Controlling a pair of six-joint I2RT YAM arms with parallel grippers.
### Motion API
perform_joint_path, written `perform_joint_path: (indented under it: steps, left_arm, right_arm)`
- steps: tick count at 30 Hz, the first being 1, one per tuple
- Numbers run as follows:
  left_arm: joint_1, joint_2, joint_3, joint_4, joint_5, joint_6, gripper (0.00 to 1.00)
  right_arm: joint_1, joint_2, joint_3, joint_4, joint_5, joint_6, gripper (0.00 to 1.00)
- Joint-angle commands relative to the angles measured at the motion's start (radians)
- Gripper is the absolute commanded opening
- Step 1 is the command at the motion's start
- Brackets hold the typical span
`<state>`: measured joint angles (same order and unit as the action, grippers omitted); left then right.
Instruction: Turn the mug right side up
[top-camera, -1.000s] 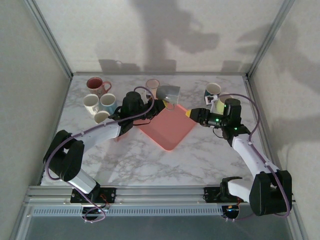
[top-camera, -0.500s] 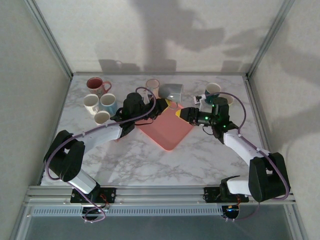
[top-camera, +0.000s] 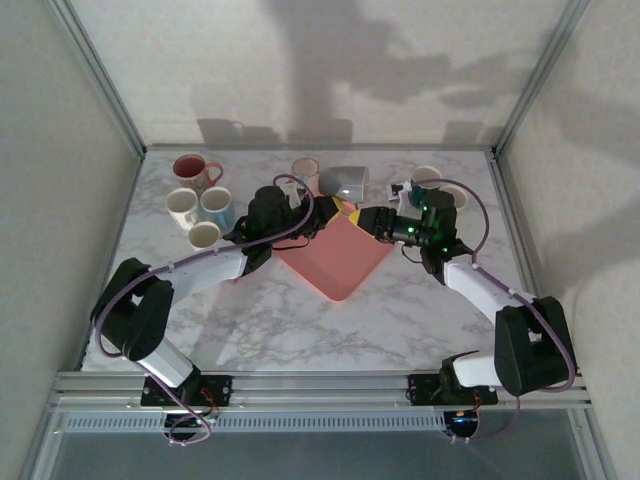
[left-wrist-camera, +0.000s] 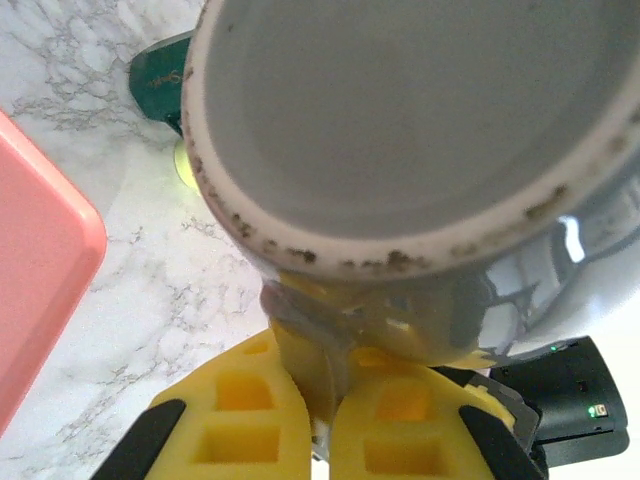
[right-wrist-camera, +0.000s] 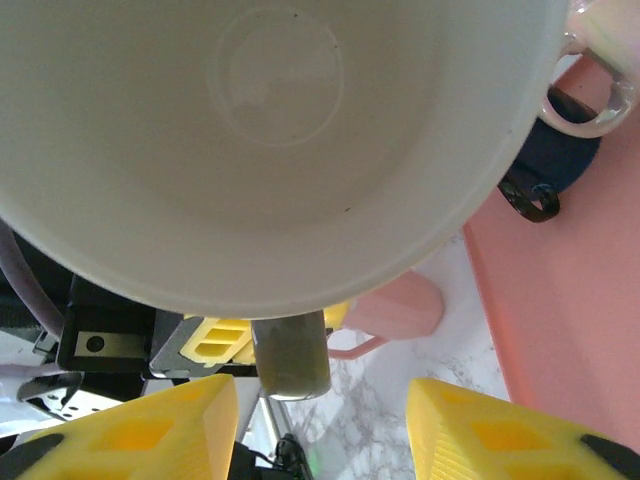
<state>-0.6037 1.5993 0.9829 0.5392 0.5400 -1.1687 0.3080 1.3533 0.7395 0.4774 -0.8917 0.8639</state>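
Marble table (top-camera: 250, 320), white walls (top-camera: 200, 70) all round. Up close, left gripper (left-wrist-camera: 315, 385) clamps the grey mug (top-camera: 343, 182); right gripper (right-wrist-camera: 320, 392) is half open.

From my station the two match: the left white-shelled arm with bulky black joints (top-camera: 200, 268) and the right white-shelled arm with black joints (top-camera: 487, 290) each trail a looping purple cable (top-camera: 284, 179). Small green lights (top-camera: 412, 234) glow at the right wrist. I see ribbed yellow plastic fingers (left-wrist-camera: 235, 420), black-cornered.
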Motion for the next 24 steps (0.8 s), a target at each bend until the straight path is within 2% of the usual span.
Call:
perform_joint_path:
  steps: [1, 13, 22, 24]
  left_arm:
    - [-0.014, -0.006, 0.004, 0.137, 0.024, -0.024, 0.00]
    - [-0.030, 0.005, -0.016, 0.166, 0.021, -0.061, 0.00]
    - [-0.044, 0.035, -0.025, 0.200, 0.002, -0.093, 0.00]
    - [-0.045, 0.038, -0.027, 0.196, -0.003, -0.094, 0.06]
  right_arm:
    - [0.015, 0.023, 0.034, 0.088, 0.013, 0.043, 0.46]
    - [0.030, 0.056, 0.034, 0.198, 0.066, 0.120, 0.31]
    - [0.033, 0.056, 0.035, 0.205, 0.080, 0.121, 0.07]
    - [0.033, 0.048, 0.042, 0.188, 0.084, 0.108, 0.04]
